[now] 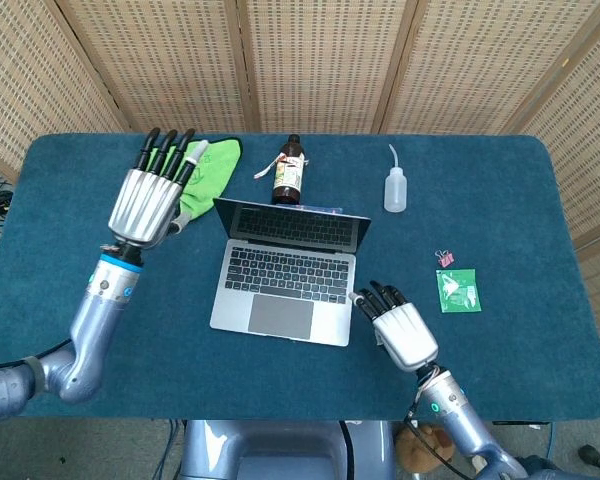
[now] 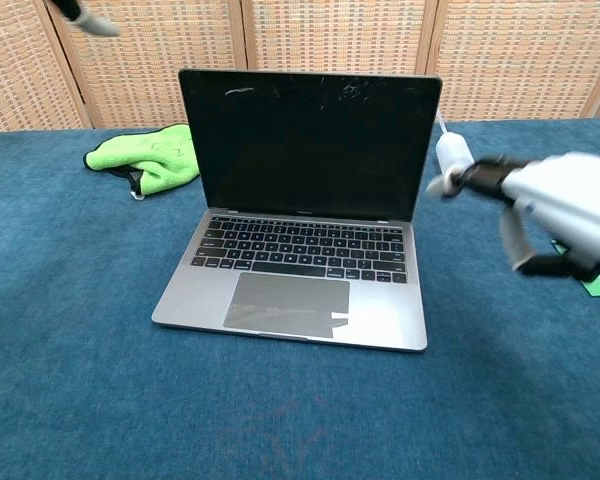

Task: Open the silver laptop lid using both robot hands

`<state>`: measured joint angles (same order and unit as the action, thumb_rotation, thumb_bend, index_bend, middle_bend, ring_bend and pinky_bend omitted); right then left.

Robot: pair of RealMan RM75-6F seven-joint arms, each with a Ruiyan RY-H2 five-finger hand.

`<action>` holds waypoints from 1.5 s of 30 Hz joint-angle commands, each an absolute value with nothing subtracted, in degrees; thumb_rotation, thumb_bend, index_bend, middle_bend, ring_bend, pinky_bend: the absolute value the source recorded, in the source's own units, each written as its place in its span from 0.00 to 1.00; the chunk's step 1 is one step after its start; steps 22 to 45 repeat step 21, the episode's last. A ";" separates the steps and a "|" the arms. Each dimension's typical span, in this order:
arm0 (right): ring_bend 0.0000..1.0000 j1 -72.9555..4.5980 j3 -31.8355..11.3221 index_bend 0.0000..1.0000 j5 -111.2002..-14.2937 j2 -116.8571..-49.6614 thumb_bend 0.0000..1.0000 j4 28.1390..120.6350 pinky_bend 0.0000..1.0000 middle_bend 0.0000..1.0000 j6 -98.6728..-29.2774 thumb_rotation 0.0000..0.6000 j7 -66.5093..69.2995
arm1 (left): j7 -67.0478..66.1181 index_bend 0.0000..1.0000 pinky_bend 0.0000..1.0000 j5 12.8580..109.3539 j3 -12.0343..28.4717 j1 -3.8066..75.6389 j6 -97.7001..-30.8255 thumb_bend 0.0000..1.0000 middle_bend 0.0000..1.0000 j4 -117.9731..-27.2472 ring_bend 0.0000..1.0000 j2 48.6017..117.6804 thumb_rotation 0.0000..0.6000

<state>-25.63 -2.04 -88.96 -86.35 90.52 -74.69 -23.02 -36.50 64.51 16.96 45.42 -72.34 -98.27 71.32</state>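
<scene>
One open silver laptop (image 1: 287, 268), one lime-green cloth (image 1: 206, 172), one brown glass bottle (image 1: 289, 172), one white squeeze bottle (image 1: 395, 185), one pink binder clip (image 1: 445, 258), one green packet (image 1: 458, 291).

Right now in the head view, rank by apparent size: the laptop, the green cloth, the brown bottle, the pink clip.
1. laptop
2. green cloth, though the left hand partly hides it
3. brown bottle
4. pink clip
</scene>
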 commanded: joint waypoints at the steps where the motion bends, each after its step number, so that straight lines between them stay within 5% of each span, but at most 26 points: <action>1: 0.01 -23.14 -3.06 0.03 -93.66 -83.54 0.63 85.66 0.20 0.09 -82.58 1.00 -15.33 | -31.43 0.00 0.00 64.36 14.57 39.19 -75.75 0.10 0.00 -104.86 0.00 66.25 1.00; 5: 0.00 -21.05 -3.16 0.00 -94.25 -81.43 0.44 83.79 0.18 0.03 -86.49 1.00 -10.23 | -28.34 0.00 0.00 65.11 10.97 33.48 -78.52 0.00 0.00 -107.63 0.00 62.85 1.00; 13: 0.00 -15.23 -1.16 0.00 -93.98 -77.53 0.00 88.27 0.00 0.00 -92.30 1.00 -6.42 | -18.96 0.00 0.00 71.84 3.09 22.41 -86.13 0.00 0.00 -106.33 0.00 63.77 1.00; 21: 0.00 -8.85 3.48 0.00 -94.72 -74.92 0.00 96.55 0.00 0.00 -95.36 1.00 -8.69 | -9.10 0.00 0.00 82.44 -4.49 12.37 -94.05 0.00 0.00 -98.65 0.00 70.30 1.00; 45: 0.00 -8.85 3.48 0.00 -94.72 -74.92 0.00 96.55 0.00 0.00 -95.36 1.00 -8.69 | -9.10 0.00 0.00 82.44 -4.49 12.37 -94.05 0.00 0.00 -98.65 0.00 70.30 1.00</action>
